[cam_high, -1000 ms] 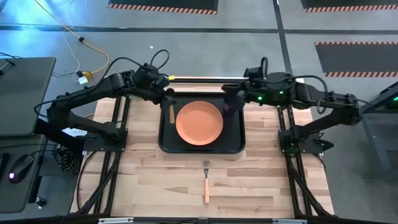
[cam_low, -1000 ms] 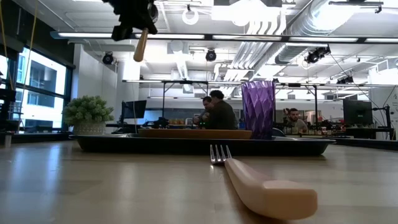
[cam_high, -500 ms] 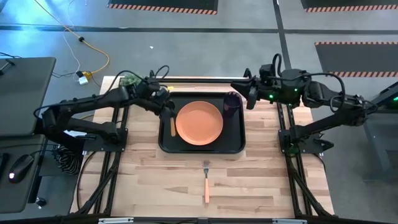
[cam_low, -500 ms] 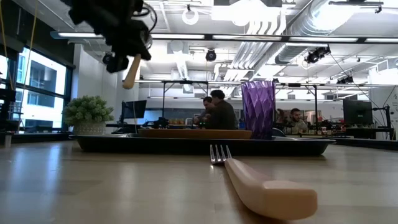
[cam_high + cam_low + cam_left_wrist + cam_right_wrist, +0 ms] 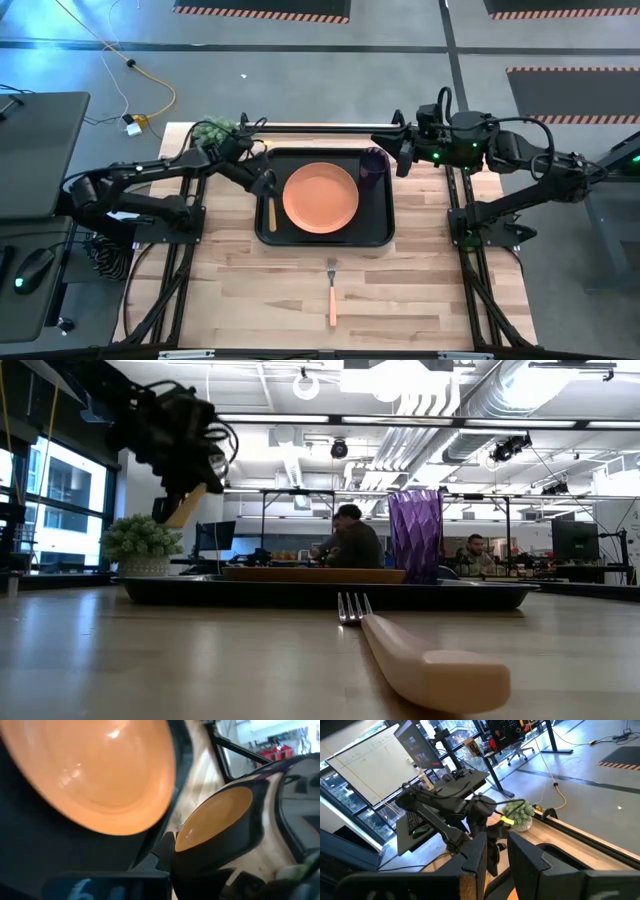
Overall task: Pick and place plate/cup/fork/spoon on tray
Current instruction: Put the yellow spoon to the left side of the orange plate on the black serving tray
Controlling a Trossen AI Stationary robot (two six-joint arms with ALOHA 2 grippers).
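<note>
A: How much of the setting is on the tray [image 5: 268, 236] by now?

B: The plate [image 5: 320, 197] lies flat in the middle of it, and the cup [image 5: 373, 163] stands upright in the corner at about two o'clock from the plate, just beside its rim. I'd call both of those done.

A: And the cutlery?

B: The spoon [image 5: 271, 208] is in hand. The left pincer [image 5: 267, 186] is clenched on its bowl end, over the tray's nine o'clock edge, with the yellow-orange handle pointing towards six o'clock alongside the plate. From the low view the handle [image 5: 183, 507] hangs well above the tray, so it isn't set down yet.

A: So that one is nearly there?

B: I'd judge so: it needs lowering into the strip between plate and rim, then letting go.

A: What about the fork?

B: The fork [image 5: 332, 293] lies on the worktop at six o'clock from the tray, well apart from it, tines towards the tray. Nothing is near it, so it's the one piece left entirely.

A: And the other arm?

B: The right pincer [image 5: 398, 155] waits at three o'clock from the cup, just outside the tray. Its fingers [image 5: 476, 854] stand parted with nothing between them, so it is released.
</note>
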